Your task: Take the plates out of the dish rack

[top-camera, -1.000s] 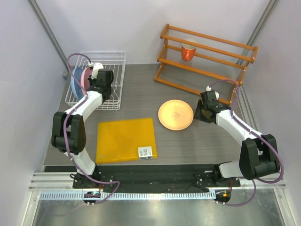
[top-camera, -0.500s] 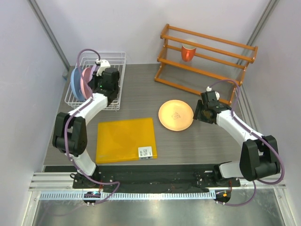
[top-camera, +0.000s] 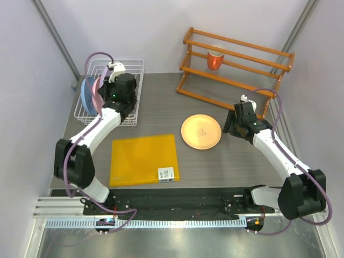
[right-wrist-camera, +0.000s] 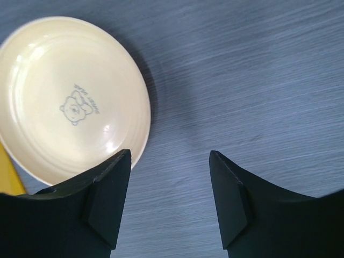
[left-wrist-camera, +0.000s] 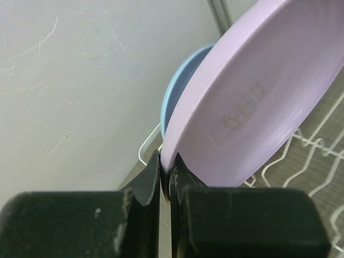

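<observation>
My left gripper (left-wrist-camera: 166, 161) is shut on the rim of the lilac plate (left-wrist-camera: 258, 102), held tilted over the white wire dish rack (left-wrist-camera: 317, 161). The light blue plate (left-wrist-camera: 177, 91) stands behind it. In the top view my left gripper (top-camera: 110, 88) is over the rack (top-camera: 134, 105), beside the blue plate (top-camera: 85, 98) and a pink plate edge (top-camera: 95, 91). The orange-yellow plate (top-camera: 200, 131) lies flat on the table. My right gripper (right-wrist-camera: 169, 156) is open and empty, just above the table at that plate's (right-wrist-camera: 70, 97) right edge.
A square yellow-orange mat (top-camera: 143, 159) lies near the table's front. An orange wooden stepped shelf (top-camera: 236, 67) with a red cup (top-camera: 215, 60) stands at the back right. Walls close in on the left and right.
My left gripper has risen and shifted slightly toward the back at the rack, with the lilac plate in it. My right gripper has drawn back a little to the right of the orange-yellow plate.
</observation>
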{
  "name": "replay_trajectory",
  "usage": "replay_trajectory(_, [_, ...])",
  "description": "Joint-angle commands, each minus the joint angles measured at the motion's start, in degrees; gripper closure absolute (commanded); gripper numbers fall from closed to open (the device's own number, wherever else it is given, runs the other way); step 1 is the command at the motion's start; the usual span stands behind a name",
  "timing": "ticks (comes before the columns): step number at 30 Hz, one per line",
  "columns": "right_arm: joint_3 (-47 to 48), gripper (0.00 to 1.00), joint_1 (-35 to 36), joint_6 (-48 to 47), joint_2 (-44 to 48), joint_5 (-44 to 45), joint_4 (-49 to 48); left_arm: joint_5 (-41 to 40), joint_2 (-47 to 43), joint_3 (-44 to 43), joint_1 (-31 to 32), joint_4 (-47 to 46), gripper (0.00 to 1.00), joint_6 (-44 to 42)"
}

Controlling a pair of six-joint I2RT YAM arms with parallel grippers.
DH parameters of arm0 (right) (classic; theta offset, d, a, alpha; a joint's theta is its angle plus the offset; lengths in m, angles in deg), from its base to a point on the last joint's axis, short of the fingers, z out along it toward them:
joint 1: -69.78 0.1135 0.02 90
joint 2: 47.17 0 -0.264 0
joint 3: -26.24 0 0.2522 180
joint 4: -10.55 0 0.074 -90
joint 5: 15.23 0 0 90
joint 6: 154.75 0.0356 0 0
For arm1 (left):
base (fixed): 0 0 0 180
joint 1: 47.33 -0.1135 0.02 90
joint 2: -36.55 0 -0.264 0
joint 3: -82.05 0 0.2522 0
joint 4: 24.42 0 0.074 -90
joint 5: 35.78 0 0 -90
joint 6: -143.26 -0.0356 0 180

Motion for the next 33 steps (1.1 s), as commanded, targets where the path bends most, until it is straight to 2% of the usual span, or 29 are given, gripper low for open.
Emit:
replay_trajectory(1, [5.4,0.34,-0.1,-0.8,3.3,-2.5,-0.2,5.8,-7.6,-5.8,2.5,9.8,1.00,7.7])
replay_trajectory(3, [6.6,0.34,0.1,-0.5,2.9,-5.6,-0.8,8.4,-8.5,-6.7,3.6,13.5,1.00,10.5])
replay_trajectory(4, [7.7,0.34,0.6,-0.6,2.7,-7.2,-1.3,13.1,-9.2,-7.7,4.2,18.1,1.00,14.4])
replay_trajectory(6, [8.4,0.33,1.7,-0.5,1.7,-10.5,-4.0,18.8,-10.3,-8.1,4.4,21.6,1.00,19.1])
replay_trajectory(7, [9.3,0.33,2.1,-0.3,1.2,-12.6,-5.0,26.5,-11.0,-7.4,4.4,23.3,1.00,21.1])
replay_trajectory(11, [10.9,0.33,6.0,1.5,-0.7,-16.2,-11.8,45.1,-13.0,-4.5,4.5,23.7,1.00,32.5])
replay_trajectory(14, [10.8,0.32,7.3,2.8,-1.5,-17.1,-16.6,55.7,-12.6,-2.3,4.7,22.5,1.00,37.3])
replay_trajectory(21, [11.0,0.30,9.8,3.4,-4.6,-18.7,-21.2,63.7,-11.5,1.0,7.4,19.6,1.00,44.2])
replay_trajectory(33, [12.3,0.30,11.7,3.4,-9.1,-17.3,-21.8,66.1,-11.5,2.7,9.1,19.2,1.00,46.4])
